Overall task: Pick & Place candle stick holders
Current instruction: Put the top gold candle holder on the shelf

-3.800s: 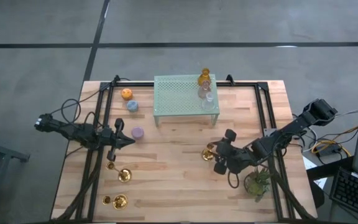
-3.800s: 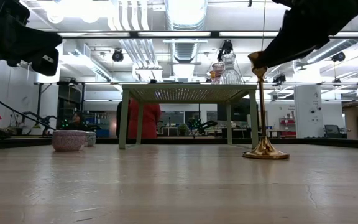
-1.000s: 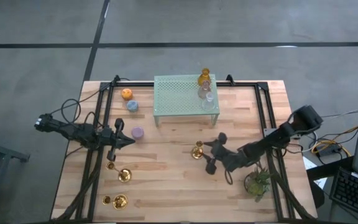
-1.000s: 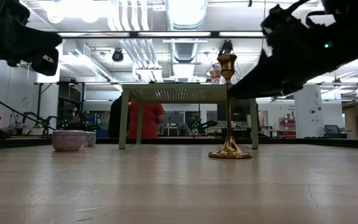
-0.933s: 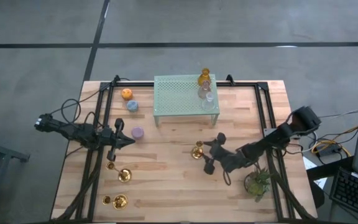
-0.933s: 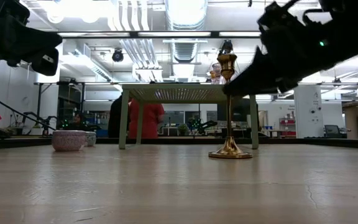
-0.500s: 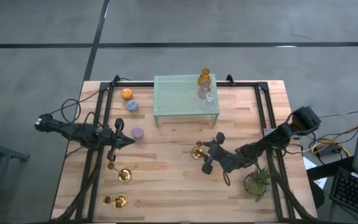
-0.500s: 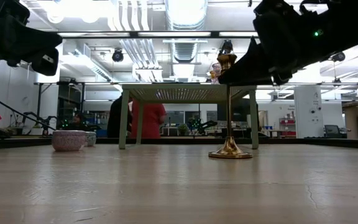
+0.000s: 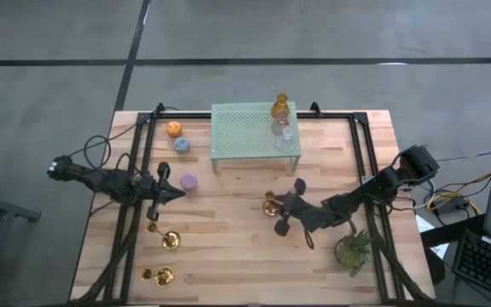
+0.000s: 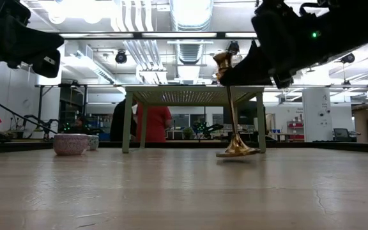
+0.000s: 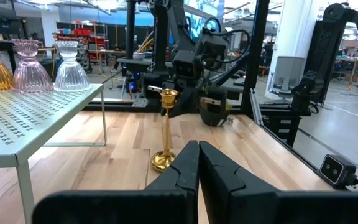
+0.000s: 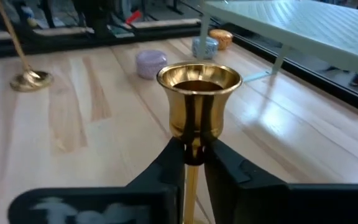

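1. Since a second ago: right hand (image 12: 193, 163) has gone from open beside the gold candlestick holder (image 10: 233, 105) to clamped on its stem just under the cup; the holder, upright before, now leans, and its base looks partly lifted off the tabletop (image 9: 228, 256) in the low view.
2. Left hand (image 11: 197, 163): fingers pressed together, nothing in them, parked over the left part of the tabletop near the purple cup (image 9: 189, 182). Waiting, clear of the work.
3. Left side, untouched: orange cup (image 9: 174, 129) and blue cup (image 9: 181, 144) behind, two more gold holders (image 9: 170, 240) nearer the front edge.
4. Centre back: pale green mesh rack (image 9: 245, 128) carries amber, pink and clear holders (image 9: 280, 119) lined up on its right end. Likely the drop-off spot, hence the free mesh to their left.
5. Centre right: the gripped holder is in front of the rack, towards the right.
6. High grip on the stem makes sense: thin neck fits the fingers, and the flared cup stops it slipping down.
7. Orientation: long axis near vertical, cup up, base down, top tipped slightly left in the low view.
8. Far right: small green potted plant (image 9: 351, 249), not part of the job.
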